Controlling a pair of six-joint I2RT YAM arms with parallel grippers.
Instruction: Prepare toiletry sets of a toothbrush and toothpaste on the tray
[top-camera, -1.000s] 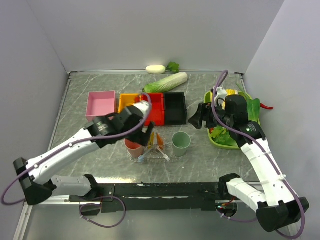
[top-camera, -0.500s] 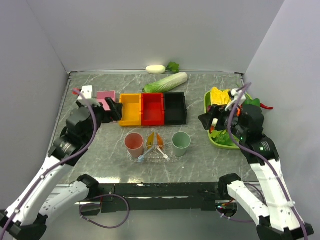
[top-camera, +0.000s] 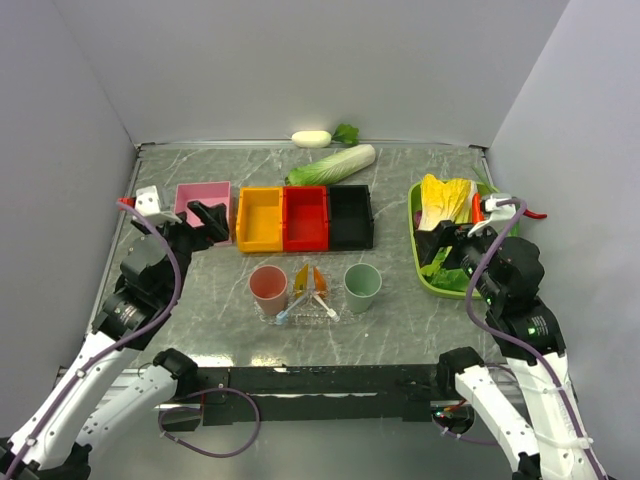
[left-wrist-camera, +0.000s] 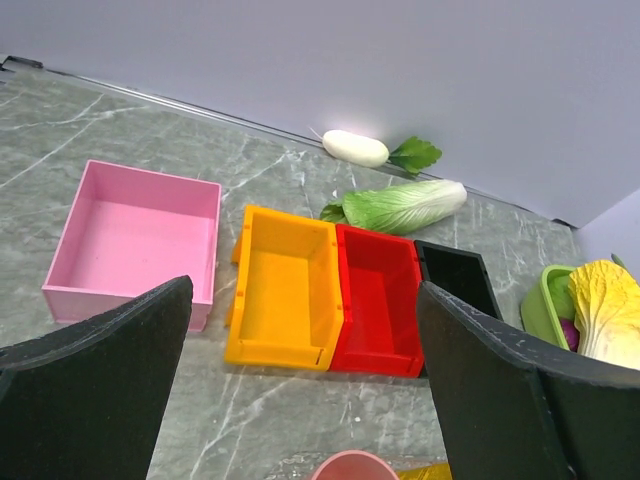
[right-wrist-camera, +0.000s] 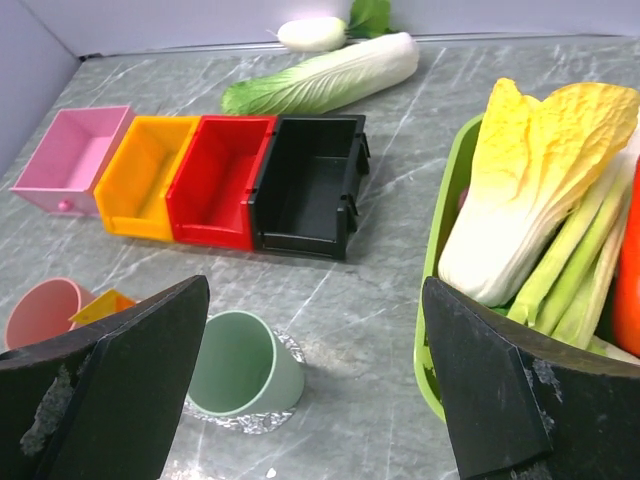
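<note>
With both toothbrushes (top-camera: 287, 312) and both toothpastes (top-camera: 301, 281) lying on the tray (top-camera: 310, 318), I held my left jaws and right jaws wide and empty, well apart from it, judging the sets complete and only a check needed.

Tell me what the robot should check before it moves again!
1. Left gripper open and empty: ok.
2. Right gripper open and empty: ok.
3. Two toothpaste tubes lying on the tray: ok.
4. Two toothbrushes on the tray, flanking the tubes: ok.
5. Pink cup and green cup upright on the tray: ok.
6. Brush ends fully inside the tray's rim: cannot tell.
</note>
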